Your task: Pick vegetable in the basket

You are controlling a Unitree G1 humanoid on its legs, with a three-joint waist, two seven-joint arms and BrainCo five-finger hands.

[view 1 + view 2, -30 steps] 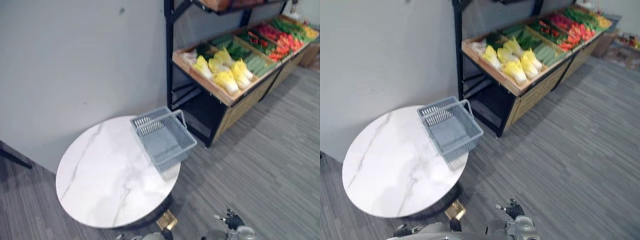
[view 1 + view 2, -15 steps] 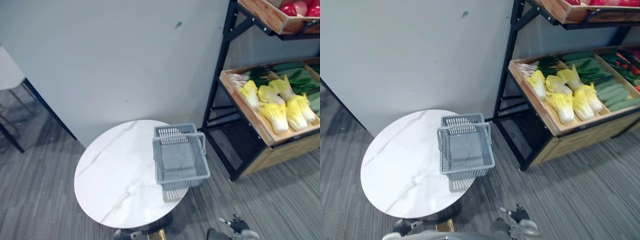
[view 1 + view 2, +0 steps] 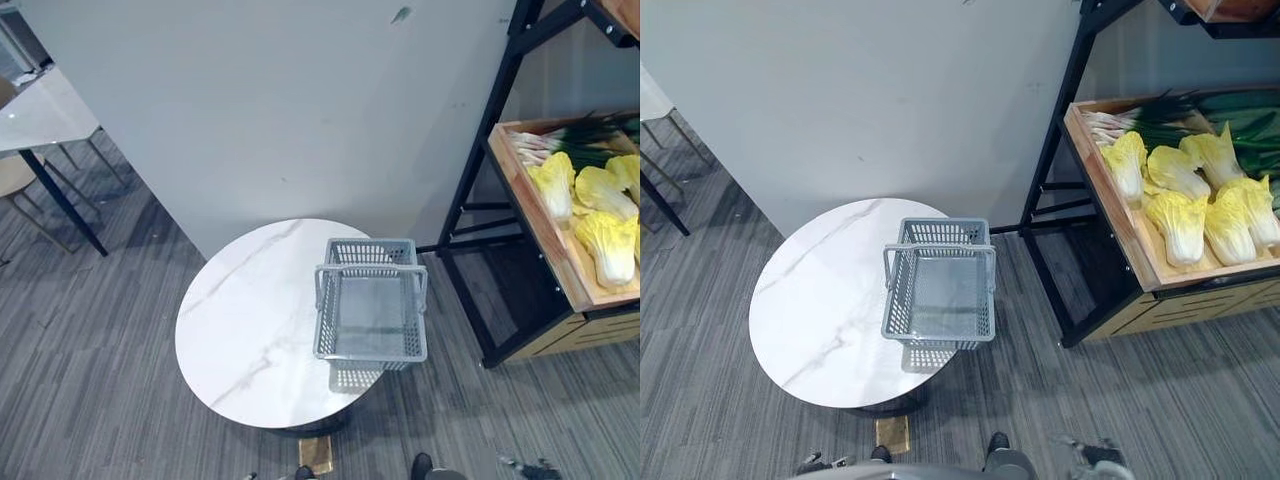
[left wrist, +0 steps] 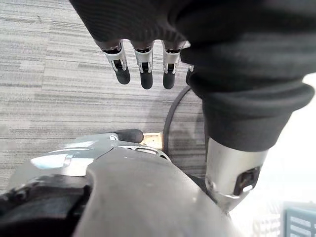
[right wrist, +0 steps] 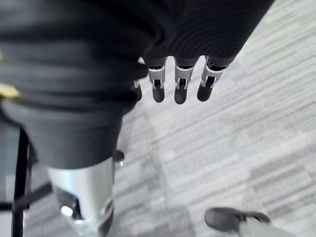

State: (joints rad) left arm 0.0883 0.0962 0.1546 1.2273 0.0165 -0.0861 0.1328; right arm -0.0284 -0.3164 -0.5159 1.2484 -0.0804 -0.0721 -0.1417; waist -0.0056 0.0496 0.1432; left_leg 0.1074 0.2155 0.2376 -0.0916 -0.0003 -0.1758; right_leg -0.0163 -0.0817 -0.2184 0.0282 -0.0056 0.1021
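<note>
Now that the view has swung square onto the empty basket (image 3: 370,300) on the round table (image 3: 245,330), the cabbages (image 3: 1180,215) wait on the shelf (image 3: 1118,232) beside it, left hand (image 4: 146,69) and right hand (image 5: 180,84) hanging slack-fingered and empty.

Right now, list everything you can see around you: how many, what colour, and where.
round table: one, white marble, in front of the wall
basket: one, grey, empty, at the round table's right edge, handle up
rack: one, black, right of the round table
wooden crate: one, light brown, on the rack
cabbages: at least five, yellow-green, in the wooden crate
green onions: one bunch, white and green, at the crate's far end
second table: one, white top on dark legs, far left
wall: grey, behind the round table
floor: grey, striped
left hand: fingers straight, empty, over the floor
right hand: fingers straight, empty, over the floor
</note>
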